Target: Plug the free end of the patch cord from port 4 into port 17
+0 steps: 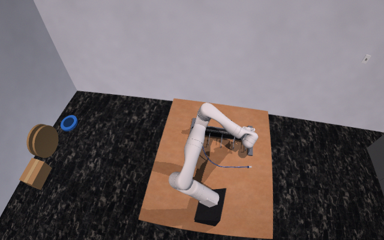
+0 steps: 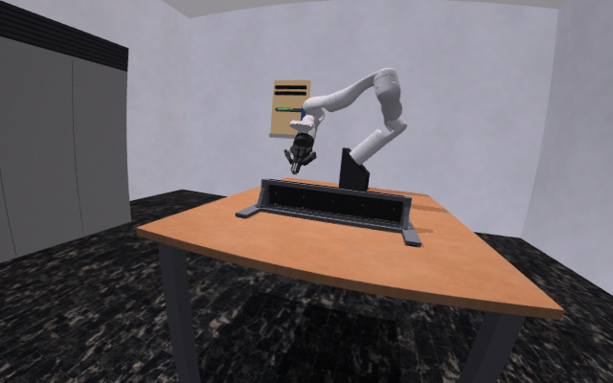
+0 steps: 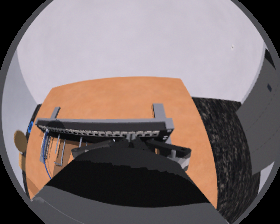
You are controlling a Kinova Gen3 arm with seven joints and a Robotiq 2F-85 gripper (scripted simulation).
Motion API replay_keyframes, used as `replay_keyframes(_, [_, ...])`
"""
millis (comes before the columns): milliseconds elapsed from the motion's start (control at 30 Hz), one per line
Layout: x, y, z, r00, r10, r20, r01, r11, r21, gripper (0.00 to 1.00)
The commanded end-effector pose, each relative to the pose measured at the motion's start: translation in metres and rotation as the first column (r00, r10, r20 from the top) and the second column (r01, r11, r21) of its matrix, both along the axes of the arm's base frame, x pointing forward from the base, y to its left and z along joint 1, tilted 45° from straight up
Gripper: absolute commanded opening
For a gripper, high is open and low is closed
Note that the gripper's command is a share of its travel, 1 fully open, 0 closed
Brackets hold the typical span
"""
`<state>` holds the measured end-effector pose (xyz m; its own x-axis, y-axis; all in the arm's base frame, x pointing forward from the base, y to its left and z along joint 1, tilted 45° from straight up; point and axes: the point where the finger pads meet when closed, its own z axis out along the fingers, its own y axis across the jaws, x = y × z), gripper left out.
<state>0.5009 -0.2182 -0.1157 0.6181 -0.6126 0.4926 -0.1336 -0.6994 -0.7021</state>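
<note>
The rack [image 1: 192,123] [image 2: 412,237] [image 3: 101,123] stands on the table, its port row facing the robot's base. The blue patch cord [image 1: 219,165] [image 3: 43,152] runs from the rack's left part and curves over the table. Its free end, a pale plug [image 1: 249,167], lies on the table in front of the rack's right end. My gripper [image 2: 295,170] [image 3: 131,138] is shut with nothing between the fingers. It points down on the port side near the rack's right part, apparently above it; contact cannot be told. Port numbers, including 17, are too small to read.
Thin grey cable guides [image 1: 221,141] stick out from the rack's port side. The robot's black base [image 1: 208,211] stands on the table [image 1: 249,198] in front of the cord. The table's right edge is close to the rack's right foot and the cord's free end.
</note>
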Motion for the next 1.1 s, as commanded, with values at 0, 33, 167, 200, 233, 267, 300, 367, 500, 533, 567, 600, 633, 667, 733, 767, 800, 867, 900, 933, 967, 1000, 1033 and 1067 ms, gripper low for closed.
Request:
replay_keyframes(0, [-0.012, -0.008, 0.008, 1.000, -0.009, -0.002, 0.009, 1.000, 0.002, 0.00])
replay_keyframes(33, [-0.017, -0.011, 0.012, 1.000, -0.009, -0.002, 0.009, 1.000, 0.002, 0.00])
replay_keyframes(167, [-0.028, -0.016, 0.019, 1.000, -0.009, -0.002, 0.009, 1.000, 0.002, 0.00])
replay_keyframes(200, [-0.035, -0.019, 0.023, 1.000, -0.009, -0.002, 0.009, 1.000, 0.002, 0.00])
replay_keyframes(233, [-0.041, -0.022, 0.028, 1.000, -0.009, -0.002, 0.009, 1.000, 0.002, 0.00])
replay_keyframes(267, [-0.048, -0.026, 0.032, 1.000, -0.009, -0.002, 0.009, 1.000, 0.002, 0.00])
replay_keyframes(300, [-0.055, -0.029, 0.037, 1.000, -0.009, -0.002, 0.009, 1.000, 0.002, 0.00])
replay_keyframes(367, [-0.068, -0.035, 0.045, 1.000, -0.009, -0.002, 0.009, 1.000, 0.001, 0.00])
replay_keyframes(500, [-0.090, -0.045, 0.060, 1.000, -0.008, -0.002, 0.008, 1.000, 0.001, 0.00])
replay_keyframes(533, [-0.094, -0.047, 0.062, 1.000, -0.008, -0.002, 0.008, 1.000, 0.001, 0.00])
replay_keyframes(567, [-0.097, -0.049, 0.065, 1.000, -0.008, -0.002, 0.008, 1.000, 0.001, 0.00])
replay_keyframes(600, [-0.100, -0.050, 0.066, 1.000, -0.008, -0.002, 0.008, 1.000, 0.001, 0.00])
replay_keyframes(633, [-0.102, -0.051, 0.068, 1.000, -0.008, -0.002, 0.008, 1.000, 0.001, 0.00])
replay_keyframes(667, [-0.104, -0.052, 0.069, 1.000, -0.008, -0.002, 0.008, 1.000, 0.001, 0.00])
replay_keyframes(733, [-0.104, -0.052, 0.069, 1.000, -0.008, -0.002, 0.008, 1.000, 0.001, 0.00])
replay_keyframes(767, [-0.105, -0.052, 0.070, 1.000, -0.008, -0.002, 0.008, 1.000, 0.001, 0.00])
replay_keyframes(800, [-0.105, -0.053, 0.070, 1.000, -0.008, -0.002, 0.008, 1.000, 0.001, 0.00])
replay_keyframes(867, [-0.106, -0.053, 0.070, 1.000, -0.008, -0.002, 0.008, 1.000, 0.001, 0.00])
replay_keyframes(900, [-0.106, -0.053, 0.070, 1.000, -0.008, -0.002, 0.008, 1.000, 0.001, 0.00])
replay_keyframes(933, [-0.106, -0.053, 0.070, 1.000, -0.008, -0.002, 0.008, 1.000, 0.001, 0.00])
replay_keyframes(967, [-0.106, -0.053, 0.070, 1.000, -0.008, -0.002, 0.008, 1.000, 0.001, 0.00])
replay_keyframes(1000, [-0.106, -0.053, 0.070, 1.000, -0.006, -0.002, 0.006, 1.000, 0.000, 0.00])
replay_keyframes(1033, [-0.106, -0.053, 0.070, 1.000, -0.005, -0.002, 0.005, 1.000, -0.002, 0.00])
replay_keyframes(1067, [-0.106, -0.053, 0.069, 1.000, -0.002, -0.001, 0.002, 1.000, -0.004, 0.00])
